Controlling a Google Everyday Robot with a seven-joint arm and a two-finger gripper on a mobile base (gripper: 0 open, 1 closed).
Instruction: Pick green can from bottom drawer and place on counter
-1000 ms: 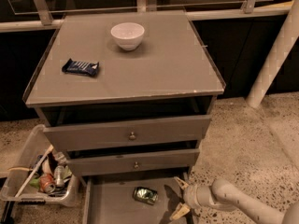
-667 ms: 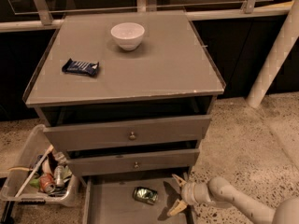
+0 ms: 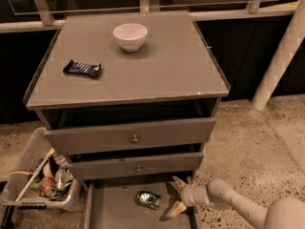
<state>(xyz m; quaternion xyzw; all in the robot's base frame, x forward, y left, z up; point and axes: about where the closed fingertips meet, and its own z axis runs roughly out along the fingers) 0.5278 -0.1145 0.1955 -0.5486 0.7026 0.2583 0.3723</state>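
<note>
The counter (image 3: 162,75) takes up most of the view, and its broad flat top leaves plenty of bare space to set something down. Below it the bottom drawer (image 3: 112,213) stands pulled out at floor level, so its contents can be reached from above. The robot's arm (image 3: 238,206) comes in low from the right because the drawer sits so near the floor. A plastic bin (image 3: 23,168) of rubbish sits on the floor to the left. A white bowl (image 3: 130,36) and a dark snack bar (image 3: 82,68) rest on the counter. The gripper (image 3: 177,196) hangs over the drawer's right side, with its fingers (image 3: 176,209) spread wide, apparently ready to close. The green can (image 3: 148,199) lies on its side on the drawer floor, just beside the gripper and not yet held.
</note>
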